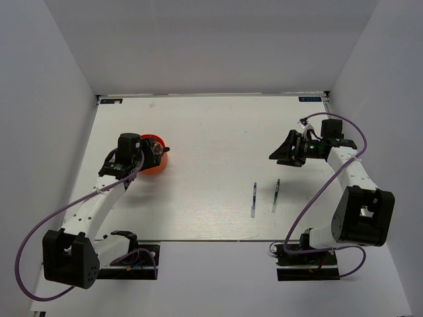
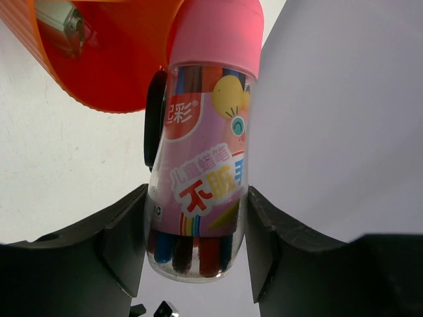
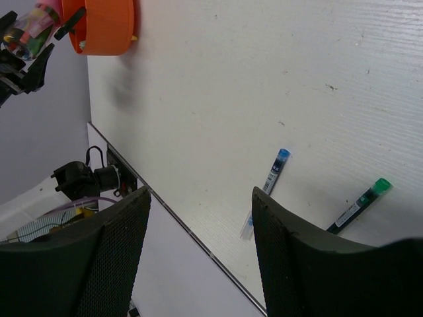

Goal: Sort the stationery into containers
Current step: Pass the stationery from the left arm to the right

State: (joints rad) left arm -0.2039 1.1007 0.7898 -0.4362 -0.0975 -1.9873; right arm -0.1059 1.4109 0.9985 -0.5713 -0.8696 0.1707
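Note:
My left gripper (image 2: 196,244) is shut on a clear, pink-capped tube of coloured sticks (image 2: 201,165), gripped near its base. The pink cap points at the rim of the round orange container (image 2: 112,59), and from above the gripper (image 1: 149,150) hangs over the container (image 1: 157,164) at mid left. A black item (image 2: 155,119) stands at the container's edge behind the tube. Two thin pens lie on the table, one blue-capped (image 3: 271,178) (image 1: 254,198) and one green-capped (image 3: 360,205) (image 1: 275,196). My right gripper (image 3: 201,224) (image 1: 277,153) hovers open and empty above the right side, behind the pens.
The white table (image 1: 211,132) has grey walls behind and at both sides. Its front edge (image 3: 192,231) runs just beyond the pens. A pale item (image 2: 59,16) lies inside the container. Cables and the arm bases (image 1: 132,254) sit below the front edge.

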